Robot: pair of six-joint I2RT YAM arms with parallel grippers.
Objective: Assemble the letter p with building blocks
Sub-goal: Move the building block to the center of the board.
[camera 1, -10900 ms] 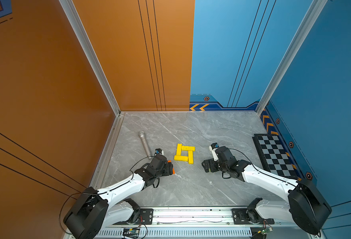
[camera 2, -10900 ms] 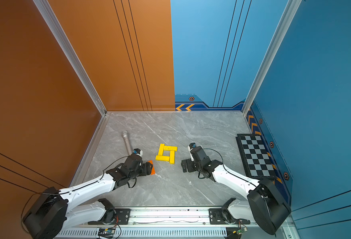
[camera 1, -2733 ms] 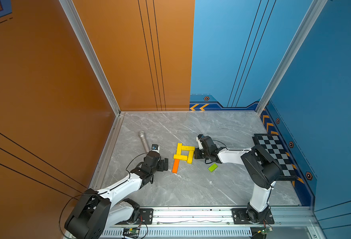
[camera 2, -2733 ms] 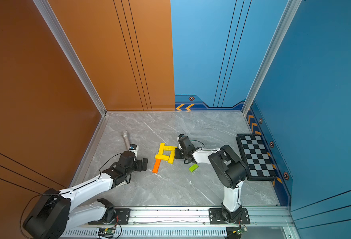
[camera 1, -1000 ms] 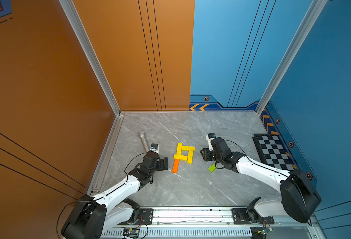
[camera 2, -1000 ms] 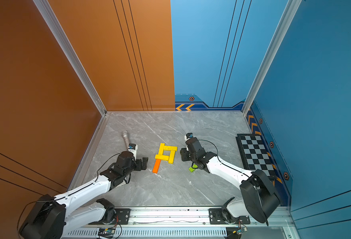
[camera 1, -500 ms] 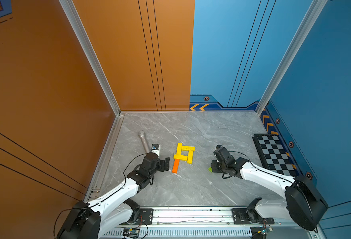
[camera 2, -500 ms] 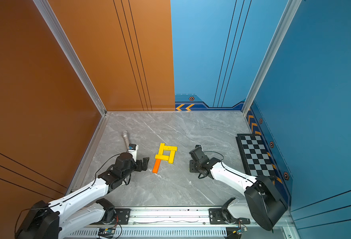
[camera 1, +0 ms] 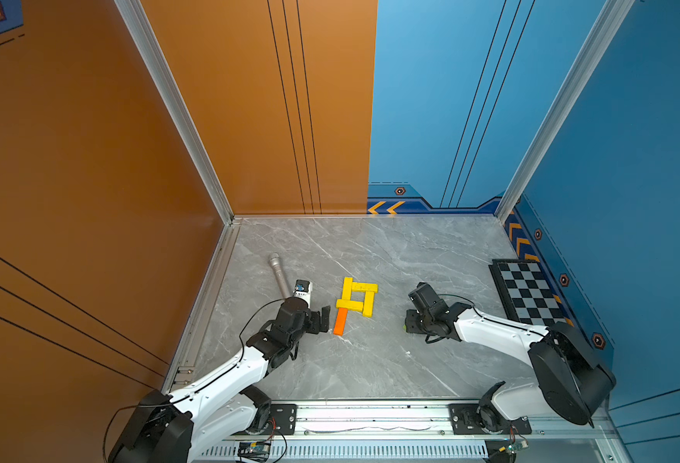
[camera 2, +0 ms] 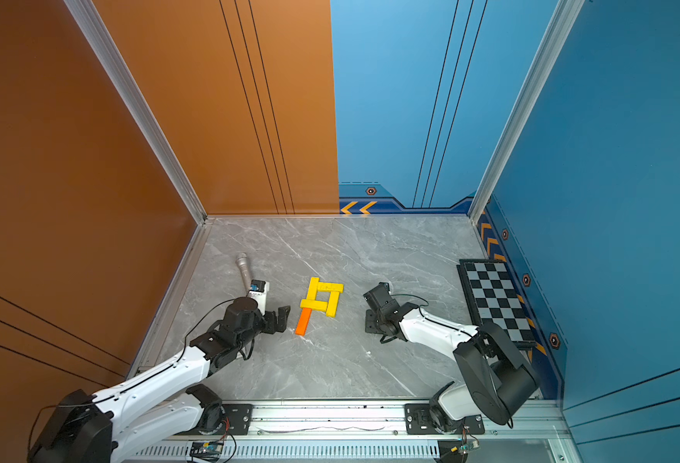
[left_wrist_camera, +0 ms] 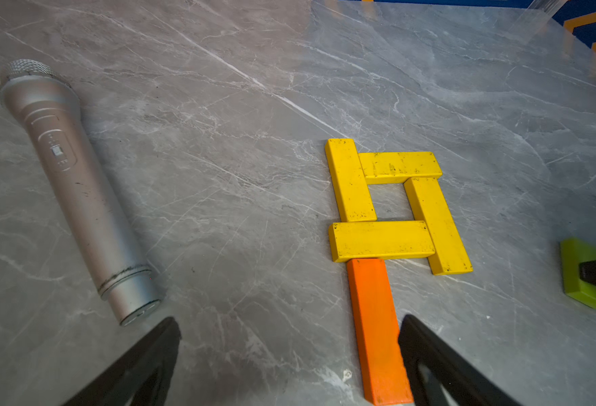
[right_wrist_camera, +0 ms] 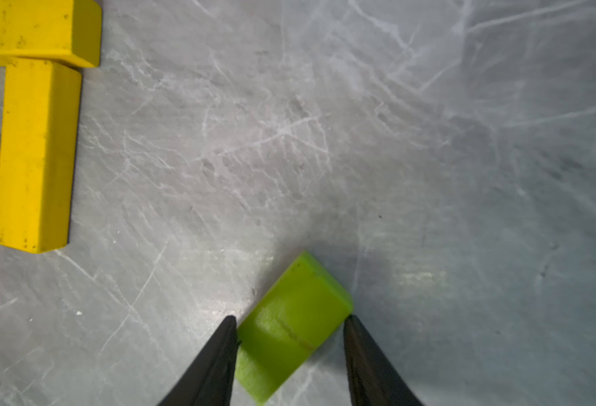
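On the grey table (camera 1: pixel 370 360), the microphone (left_wrist_camera: pixel 75 189) lies off to the left arm's side, and the yellow square (camera 1: pixel 347 292) sits mid-table with the orange bar (camera 1: pixel 340 322) butted under its corner as a stem. The left gripper (left_wrist_camera: pixel 289 321) hangs wide open and empty, one finger just beside that bar. The right gripper (right_wrist_camera: pixel 289 318) straddles the small green block (right_wrist_camera: pixel 289 337), which lies flat and apart from the square; gripped or loose, I can't tell.

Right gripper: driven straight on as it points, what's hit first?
Likely the lime green block, lying skewed between the open jaws of the right gripper; its fingertips may touch the table first, height unclear.
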